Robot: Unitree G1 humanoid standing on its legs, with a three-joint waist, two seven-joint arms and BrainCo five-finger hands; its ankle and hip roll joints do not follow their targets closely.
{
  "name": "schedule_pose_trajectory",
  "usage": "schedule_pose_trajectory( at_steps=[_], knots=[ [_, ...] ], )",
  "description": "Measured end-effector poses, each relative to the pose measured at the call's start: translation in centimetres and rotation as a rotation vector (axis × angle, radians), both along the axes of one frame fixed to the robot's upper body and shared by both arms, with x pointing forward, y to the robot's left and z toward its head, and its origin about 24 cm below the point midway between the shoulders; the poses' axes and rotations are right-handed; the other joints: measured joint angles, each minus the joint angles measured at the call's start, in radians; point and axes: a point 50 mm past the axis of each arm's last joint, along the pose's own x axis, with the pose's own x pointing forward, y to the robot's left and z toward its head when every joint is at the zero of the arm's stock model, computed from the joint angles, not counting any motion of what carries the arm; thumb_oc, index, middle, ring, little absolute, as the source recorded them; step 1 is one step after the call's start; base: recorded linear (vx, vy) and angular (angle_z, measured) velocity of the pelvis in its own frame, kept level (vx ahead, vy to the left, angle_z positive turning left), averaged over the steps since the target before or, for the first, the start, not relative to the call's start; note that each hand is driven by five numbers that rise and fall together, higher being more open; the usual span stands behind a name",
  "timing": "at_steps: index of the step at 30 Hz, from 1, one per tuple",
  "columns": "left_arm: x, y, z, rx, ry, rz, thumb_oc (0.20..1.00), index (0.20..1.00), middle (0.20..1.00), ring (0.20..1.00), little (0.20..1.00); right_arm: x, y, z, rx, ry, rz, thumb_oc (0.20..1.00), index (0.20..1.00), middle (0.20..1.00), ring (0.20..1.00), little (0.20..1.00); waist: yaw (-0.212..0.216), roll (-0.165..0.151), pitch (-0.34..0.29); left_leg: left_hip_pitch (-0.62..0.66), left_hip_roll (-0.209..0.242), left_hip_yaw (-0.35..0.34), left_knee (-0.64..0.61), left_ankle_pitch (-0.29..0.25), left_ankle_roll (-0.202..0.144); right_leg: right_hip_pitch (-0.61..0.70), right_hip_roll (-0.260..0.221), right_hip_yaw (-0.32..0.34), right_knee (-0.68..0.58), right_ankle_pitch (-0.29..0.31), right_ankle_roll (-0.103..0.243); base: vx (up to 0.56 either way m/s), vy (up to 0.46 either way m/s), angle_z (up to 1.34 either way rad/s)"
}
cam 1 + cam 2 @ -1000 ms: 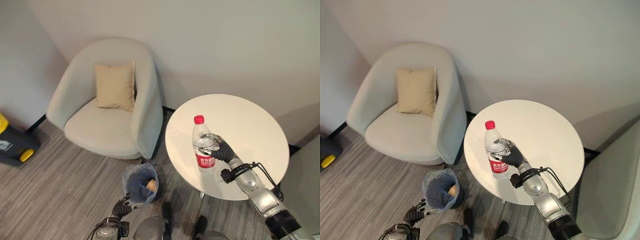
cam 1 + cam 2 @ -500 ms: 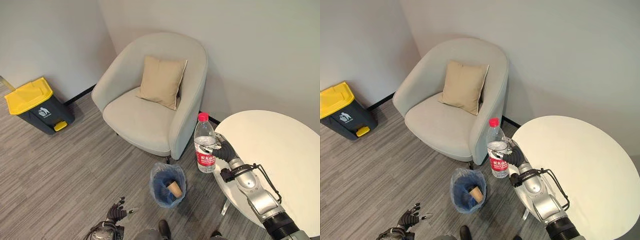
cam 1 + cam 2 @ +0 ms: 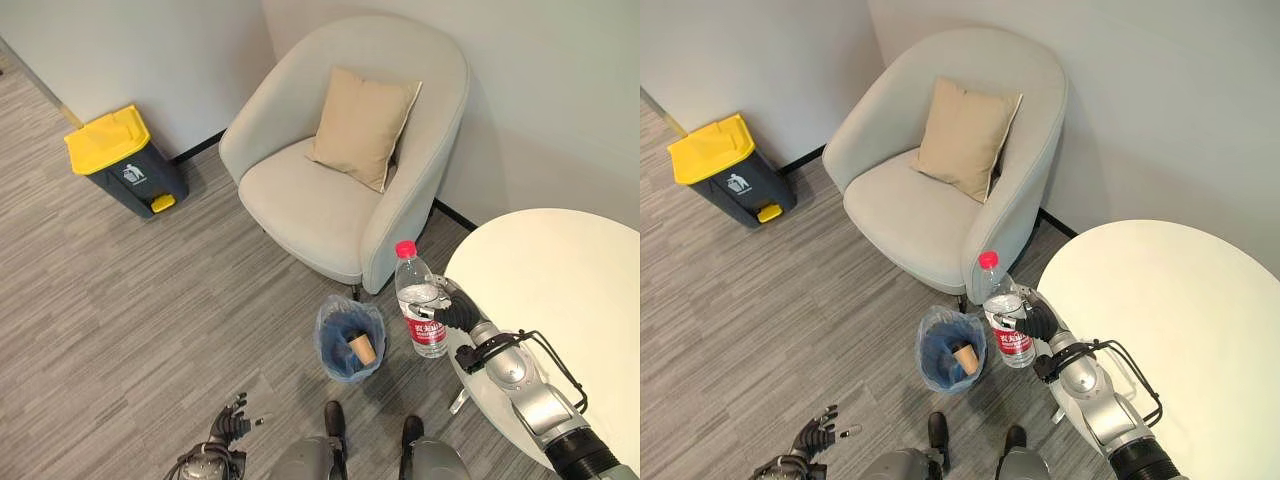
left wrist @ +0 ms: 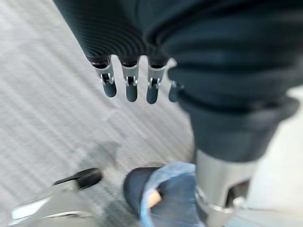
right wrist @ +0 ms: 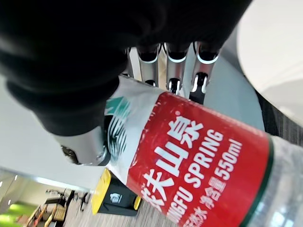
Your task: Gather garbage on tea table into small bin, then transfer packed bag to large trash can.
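The right hand (image 3: 452, 311) is curling its fingers around the upright water bottle (image 3: 420, 301), holding it beside the small bin (image 3: 350, 338), while the left hand (image 3: 230, 420) is hanging with relaxed fingers.

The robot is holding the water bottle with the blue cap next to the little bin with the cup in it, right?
Not quite: the cap is red, not blue, as the left eye view shows. The rest holds. The right hand grips the water bottle upright, off the round table's edge and beside the little bin, which has a blue bag and a paper cup in it.
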Motion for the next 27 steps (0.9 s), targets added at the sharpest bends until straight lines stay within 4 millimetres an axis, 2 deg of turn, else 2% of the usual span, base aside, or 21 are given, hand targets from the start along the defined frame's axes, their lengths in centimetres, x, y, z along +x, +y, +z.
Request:
schedule_pose_trajectory(
  at_steps=[1,3,5,7,8,10,13,14,16,18,19,20,22,24,27],
  knots=[
    [0.1,0.1,0.1,0.004,-0.003,-0.003,1.0,1.0,1.0,1.0,1.0,0.3,0.5,0.3,-0.012,-0.01,0.031,0.2,0.2,0.2,0.2,0.2,0.006,-0.003,0.001,-0.034,0.0,-0.016,0.019,0.003,-0.002,-0.037,-0.002,-0.006,0.034,-0.009,-0.01,-0.24,-0.056,0.23],
    [1.8,0.0,0.6,0.011,-0.046,-0.019,1.0,1.0,1.0,1.0,1.0,1.5,1.6,1.6,-0.03,-0.058,0.08,0.2,0.2,0.2,0.2,0.2,0.013,-0.003,0.019,-0.131,0.002,-0.032,0.065,0.014,-0.013,-0.133,-0.013,-0.023,0.11,-0.017,-0.03,-0.21,-0.044,0.28],
    [4.3,-0.3,1.6,0.024,-0.108,-0.053,1.0,1.0,1.0,1.0,1.0,2.9,2.4,3.2,-0.053,-0.122,0.104,0.2,0.2,0.2,0.2,0.2,0.018,-0.005,0.07,-0.186,0.001,-0.042,0.101,0.016,-0.017,-0.195,-0.026,-0.031,0.175,-0.033,-0.047,-0.16,-0.015,0.25],
    [5.8,-0.5,2.4,0.04,-0.161,-0.071,1.0,1.0,1.0,1.0,1.0,4.2,3.5,4.4,-0.039,-0.174,0.11,0.2,0.2,0.2,0.2,0.2,0.035,-0.011,0.105,-0.257,0.0,-0.044,0.154,0.017,-0.019,-0.274,-0.041,-0.029,0.246,-0.049,-0.057,-0.1,0.01,0.11],
    [7.1,-0.6,3.1,0.048,-0.201,-0.082,1.0,1.0,1.0,1.0,1.0,5.0,4.0,5.7,-0.035,-0.225,0.108,0.2,0.2,0.2,0.2,0.2,0.032,-0.014,0.127,-0.304,-0.001,-0.044,0.176,0.012,-0.025,-0.324,-0.049,-0.031,0.281,-0.066,-0.065,-0.09,0.023,0.2],
    [9.1,-1.1,4.1,0.053,-0.257,-0.099,1.0,1.0,1.0,1.0,1.0,5.9,4.5,7.3,-0.019,-0.295,0.094,0.2,0.2,0.2,0.2,0.2,0.041,-0.008,0.187,-0.369,-0.003,-0.051,0.215,0.007,-0.031,-0.389,-0.068,-0.037,0.337,-0.074,-0.081,-0.06,0.007,0.23],
    [10.1,-1.3,4.9,0.061,-0.3,-0.09,1.0,1.0,1.0,1.0,1.0,6.4,5.3,8.6,-0.01,-0.359,0.089,0.2,0.2,0.2,0.2,0.2,0.044,-0.01,0.218,-0.477,-0.003,-0.059,0.285,-0.023,-0.021,-0.486,-0.081,-0.038,0.402,-0.111,-0.092,-0.07,0.026,0.15],
    [12.0,-1.6,6.3,0.051,-0.37,-0.079,1.0,1.0,1.0,1.0,1.0,7.2,6.0,9.8,0.008,-0.41,0.067,0.2,0.2,0.2,0.2,0.2,0.042,-0.01,0.268,-0.58,-0.004,-0.068,0.363,-0.027,-0.017,-0.58,-0.099,-0.039,0.479,-0.11,-0.097,-0.12,0.038,0.24],
    [13.2,-1.9,7.5,0.052,-0.43,-0.079,1.0,1.0,1.0,1.0,1.0,7.6,6.3,10.1,0.01,-0.424,0.042,0.2,0.2,0.2,0.2,0.2,0.046,-0.009,0.301,-0.644,-0.006,-0.07,0.411,-0.033,-0.016,-0.637,-0.114,-0.039,0.533,-0.115,-0.11,-0.1,0.011,0.18],
    [13.9,-1.8,8.3,0.054,-0.465,-0.071,1.0,1.0,1.0,1.0,1.0,8.2,6.8,10.7,0.015,-0.458,0.018,0.2,0.2,0.2,0.2,0.2,0.044,-0.01,0.301,-0.744,-0.004,-0.073,0.505,-0.053,-0.02,-0.724,-0.117,-0.031,0.595,-0.128,-0.127,-0.09,-0.013,0.1],
    [15.3,-1.6,9.7,0.063,-0.517,-0.066,1.0,1.0,1.0,1.0,1.0,9.7,7.0,12.2,0.011,-0.499,-0.021,0.2,0.2,0.2,0.2,0.2,0.043,-0.009,0.304,-0.873,-0.006,-0.078,0.594,-0.058,-0.012,-0.844,-0.137,-0.028,0.688,-0.146,-0.141,-0.06,-0.024,0.32],
    [16.4,-1.6,10.8,0.077,-0.554,-0.078,1.0,1.0,1.0,1.0,1.0,10.6,6.6,13.1,-0.011,-0.513,-0.055,0.2,0.2,0.2,0.2,0.2,0.047,-0.006,0.31,-0.94,-0.011,-0.091,0.643,-0.075,-0.02,-0.906,-0.153,-0.033,0.736,-0.165,-0.15,-0.01,-0.018,0.4],
    [17.4,-1.8,11.8,0.085,-0.588,-0.097,1.0,1.0,1.0,1.0,1.0,11.5,5.6,13.8,-0.036,-0.516,-0.119,0.2,0.2,0.2,0.2,0.2,0.068,-0.008,0.312,-1.019,-0.012,-0.097,0.681,-0.081,-0.011,-0.98,-0.163,-0.033,0.782,-0.187,-0.173,0.02,-0.019,0.27],
    [17.5,-1.9,11.9,0.087,-0.594,-0.106,1.0,1.0,1.0,1.0,1.0,12.3,5.2,14.4,-0.064,-0.515,-0.154,0.2,0.2,0.2,0.2,0.2,0.07,-0.008,0.312,-1.05,-0.017,-0.095,0.682,-0.081,-0.011,-1.015,-0.17,-0.033,0.796,-0.195,-0.162,0.05,-0.002,0.19],
    [17.7,-2.4,12.6,0.077,-0.625,-0.142,1.0,1.0,1.0,1.0,1.0,13.9,4.7,17.5,-0.07,-0.545,-0.211,0.2,0.2,0.2,0.2,0.2,0.08,-0.008,0.311,-1.131,-0.023,-0.094,0.704,-0.083,-0.013,-1.1,-0.186,-0.032,0.824,-0.194,-0.164,0.06,0.024,0.11]
  ],
)
